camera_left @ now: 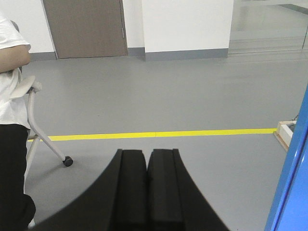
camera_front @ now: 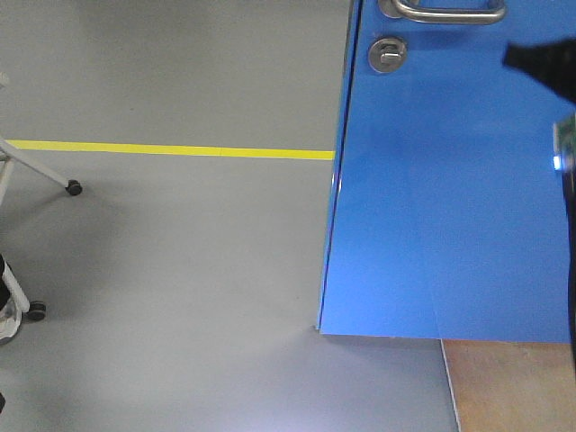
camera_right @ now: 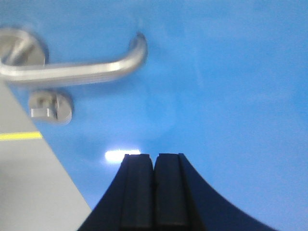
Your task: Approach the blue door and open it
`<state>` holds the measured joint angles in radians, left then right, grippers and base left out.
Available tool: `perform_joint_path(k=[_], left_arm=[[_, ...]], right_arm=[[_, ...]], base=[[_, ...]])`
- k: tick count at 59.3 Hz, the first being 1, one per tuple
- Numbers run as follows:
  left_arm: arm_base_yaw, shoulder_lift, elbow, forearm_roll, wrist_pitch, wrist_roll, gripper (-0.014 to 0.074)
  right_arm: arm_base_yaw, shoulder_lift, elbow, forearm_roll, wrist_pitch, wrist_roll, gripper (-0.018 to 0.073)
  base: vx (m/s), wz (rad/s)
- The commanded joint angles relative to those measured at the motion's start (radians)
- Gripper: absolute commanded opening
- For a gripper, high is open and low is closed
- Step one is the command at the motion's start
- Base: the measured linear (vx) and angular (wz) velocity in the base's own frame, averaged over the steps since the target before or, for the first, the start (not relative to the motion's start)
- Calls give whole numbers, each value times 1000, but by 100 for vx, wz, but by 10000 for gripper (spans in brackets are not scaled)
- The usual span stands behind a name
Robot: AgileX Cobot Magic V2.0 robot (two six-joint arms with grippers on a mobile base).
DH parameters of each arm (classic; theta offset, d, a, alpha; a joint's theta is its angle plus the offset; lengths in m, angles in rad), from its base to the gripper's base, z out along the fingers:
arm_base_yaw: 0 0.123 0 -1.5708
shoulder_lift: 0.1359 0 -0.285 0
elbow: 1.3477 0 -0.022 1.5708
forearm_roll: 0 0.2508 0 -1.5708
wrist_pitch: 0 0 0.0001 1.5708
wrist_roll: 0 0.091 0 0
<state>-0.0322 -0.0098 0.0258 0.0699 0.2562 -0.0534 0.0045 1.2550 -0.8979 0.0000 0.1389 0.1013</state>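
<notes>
Blue door point(camera_front: 450, 198) upright on right of front view, lever handle point(camera_right: 72, 70) and thumb-turn lock point(camera_right: 49, 107) near its left edge. Right hand point(camera_right: 154, 166) closed, empty, below handle. Left hand point(camera_left: 147, 163) closed, empty, over grey floor point(camera_left: 168, 96).

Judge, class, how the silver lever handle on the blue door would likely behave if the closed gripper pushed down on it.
The lever handle looks like rigid metal, so it likely pivots rather than bends. Its smooth, rounded surface could let the shut right gripper slide off. The blue door looks glossy and stiff, probably swinging as one panel.
</notes>
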Motion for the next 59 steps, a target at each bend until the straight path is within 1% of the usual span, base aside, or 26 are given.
perform_joint_path(k=[1,3,7,14,18,21,27,32,36,40,45,49,56,59], left_arm=[[-1,-18,-24,-2,-76,-4,71],[-1,-18,-24,-2,-76,-4,71],[-1,-18,-24,-2,-76,-4,71],[-1,-18,-24,-2,-76,-4,71],[-1,-18,-24,-2,-76,-4,71],[-1,-18,-24,-2,-76,-4,71],[-1,-18,-24,-2,-76,-4,71],[-1,-18,-24,-2,-76,-4,71],[-1,-18,-24,-2,-76,-4,71],[-1,-18,-24,-2,-76,-4,71],[-1,-18,-24,-2,-76,-4,71],[-1,-18,-24,-2,-76,-4,71],[-1,-18,-24,-2,-76,-4,71],[-1,-18,-24,-2,-76,-4,71]], right_arm=[[-5,-163,104,-105,-92,-11,-4],[-14,-223,159,-125,-92,-10,-4],[-51,-345,259,-120,-100,-1,-4],[-142,-558,442,-116,-122,0,-4],[-159,-674,534,-121,-126,-1,-4],[-158,-749,582,-132,-126,-2,-4],[-123,-923,687,-134,-126,-2,-4],[-79,-1021,760,-123,-126,1,-4],[-60,-1074,819,-123,-126,1,-4],[-59,-1115,869,-116,-126,9,-4],[-63,-1163,934,-72,-139,31,-4],[-63,-1209,937,-42,-84,35,-4],[-63,-1278,938,-49,-80,30,-4],[-64,-1276,938,-48,-91,29,-4]], base=[[0,0],[0,0],[0,0],[0,0],[0,0],[0,0],[0,0],[0,0],[0,0],[0,0],[0,0],[0,0],[0,0],[0,0]])
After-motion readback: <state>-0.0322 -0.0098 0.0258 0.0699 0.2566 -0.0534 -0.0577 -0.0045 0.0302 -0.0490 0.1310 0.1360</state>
